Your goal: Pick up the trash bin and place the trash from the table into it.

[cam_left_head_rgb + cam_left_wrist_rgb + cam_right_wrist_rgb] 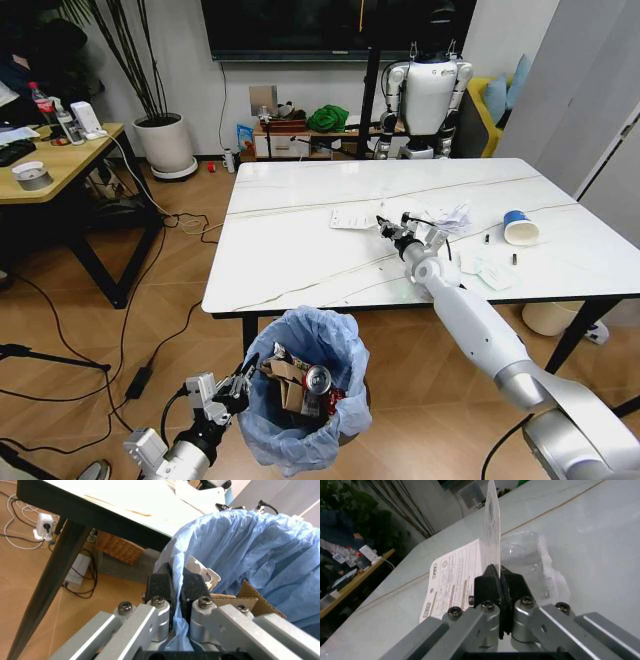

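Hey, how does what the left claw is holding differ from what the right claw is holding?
The left claw is shut on the trash bin's crinkled light-blue bag rim, low beside the table; the right claw is shut on a thin white sheet, above the tabletop. The bag is soft and rumpled; the sheet is creased, one panel upright and the other lying over the table. The bin already holds cardboard and a can; the sheet is single. Both are pinched between closed fingers.
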`<state>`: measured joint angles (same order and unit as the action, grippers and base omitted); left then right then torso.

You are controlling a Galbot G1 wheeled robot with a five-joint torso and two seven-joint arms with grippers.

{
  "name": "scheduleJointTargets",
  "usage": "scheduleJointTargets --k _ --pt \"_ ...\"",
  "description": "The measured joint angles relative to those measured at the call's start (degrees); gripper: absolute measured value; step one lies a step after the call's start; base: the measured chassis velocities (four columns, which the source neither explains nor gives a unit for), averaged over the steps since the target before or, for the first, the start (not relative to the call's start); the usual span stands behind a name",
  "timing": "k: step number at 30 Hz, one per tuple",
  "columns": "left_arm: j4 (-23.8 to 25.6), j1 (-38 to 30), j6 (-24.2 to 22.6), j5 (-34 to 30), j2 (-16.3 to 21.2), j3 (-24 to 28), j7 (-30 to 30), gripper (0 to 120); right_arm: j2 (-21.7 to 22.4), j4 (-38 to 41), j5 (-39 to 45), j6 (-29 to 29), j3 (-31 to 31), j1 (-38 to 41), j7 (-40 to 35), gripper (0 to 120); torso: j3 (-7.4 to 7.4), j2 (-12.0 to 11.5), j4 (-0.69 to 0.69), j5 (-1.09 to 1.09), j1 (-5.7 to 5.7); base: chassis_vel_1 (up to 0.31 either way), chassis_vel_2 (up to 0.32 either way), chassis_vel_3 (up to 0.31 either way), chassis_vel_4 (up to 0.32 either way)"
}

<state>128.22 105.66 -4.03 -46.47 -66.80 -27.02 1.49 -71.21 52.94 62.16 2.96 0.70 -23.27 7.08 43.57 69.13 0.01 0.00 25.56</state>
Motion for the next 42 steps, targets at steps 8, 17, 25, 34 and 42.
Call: scheduleJointTargets --k 8,17,25,34,42 --pt "-0.01 0.00 0.04 -0.03 0.00 -0.05 -0.01 0 -0.20 -0.23 0.11 -0.31 0.00 -0.22 0.94 0 0.00 0.00 0.00 0.00 0.00 0.000 0.000 0.000 0.000" --pt "-0.23 -0.50 0.08 -0.03 -0.05 0.25 -0.03 0 2.73 4.48 0.22 -0.80 0.39 0.05 1.90 0 0.00 0.00 0.00 0.01 0.00 0.000 0.000 0.000 0.000" --pt "-0.77 -1.64 0.08 0.08 -0.60 1.29 -0.03 0 5.96 8.78 0.25 -0.91 2.00 0.95 2.25 0 0.00 0.00 0.01 0.01 0.00 0.000 0.000 0.000 0.000" --pt "-1.67 -3.34 0.19 -0.11 -0.71 2.66 -0.04 0 13.11 18.19 3.61 -1.37 5.55 1.12 2.21 0 0.00 0.00 -0.01 0.00 0.00 0.000 0.000 0.000 0.000" --pt "-2.25 -5.67 0.00 -1.74 0.49 3.41 -0.57 0 18.50 29.03 6.73 -2.49 8.14 0.20 2.32 0 0.00 0.00 -0.01 0.00 0.00 0.000 0.000 0.000 0.000"
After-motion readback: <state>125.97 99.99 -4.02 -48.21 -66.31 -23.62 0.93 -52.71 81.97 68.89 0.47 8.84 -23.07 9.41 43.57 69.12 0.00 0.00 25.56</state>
